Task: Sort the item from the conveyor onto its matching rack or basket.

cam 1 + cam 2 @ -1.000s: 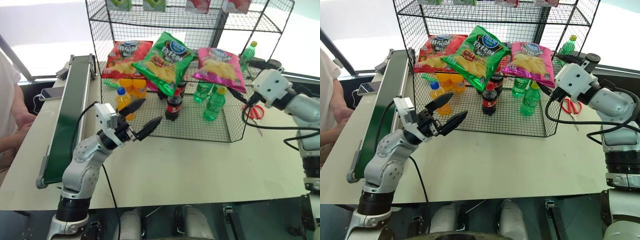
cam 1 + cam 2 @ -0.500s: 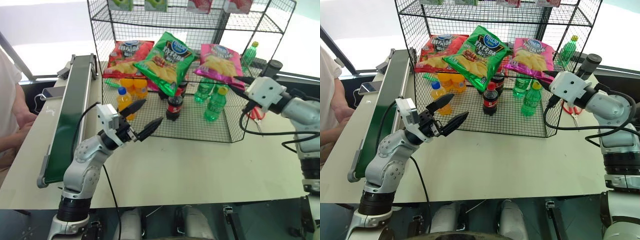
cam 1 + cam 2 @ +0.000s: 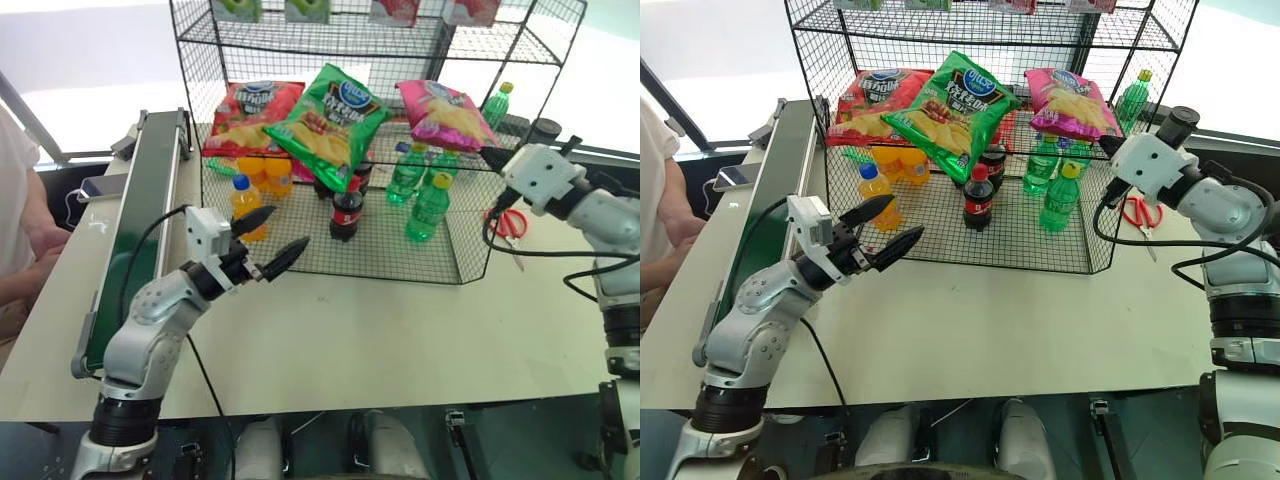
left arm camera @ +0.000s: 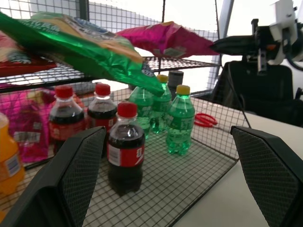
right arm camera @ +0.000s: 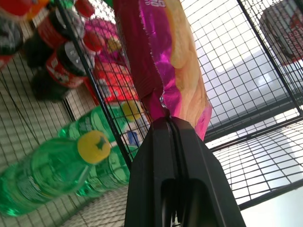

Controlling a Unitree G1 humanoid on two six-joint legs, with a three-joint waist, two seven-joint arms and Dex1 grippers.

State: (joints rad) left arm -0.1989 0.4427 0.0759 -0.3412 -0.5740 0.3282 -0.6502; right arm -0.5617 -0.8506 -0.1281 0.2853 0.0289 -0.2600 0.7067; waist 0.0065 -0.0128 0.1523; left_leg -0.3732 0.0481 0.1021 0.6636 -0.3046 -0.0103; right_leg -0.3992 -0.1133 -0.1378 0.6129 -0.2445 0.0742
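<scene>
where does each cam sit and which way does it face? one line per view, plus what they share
Left eye, right eye: head stereo pair, looking forward and down over the wire rack and conveyor; both arms show.
Left wrist: looks along the open left gripper at cola and green bottles.
Right wrist: looks along the shut right gripper at the pink crisp bag.
Shared: the pink bag and green bottles appear in all views.
</scene>
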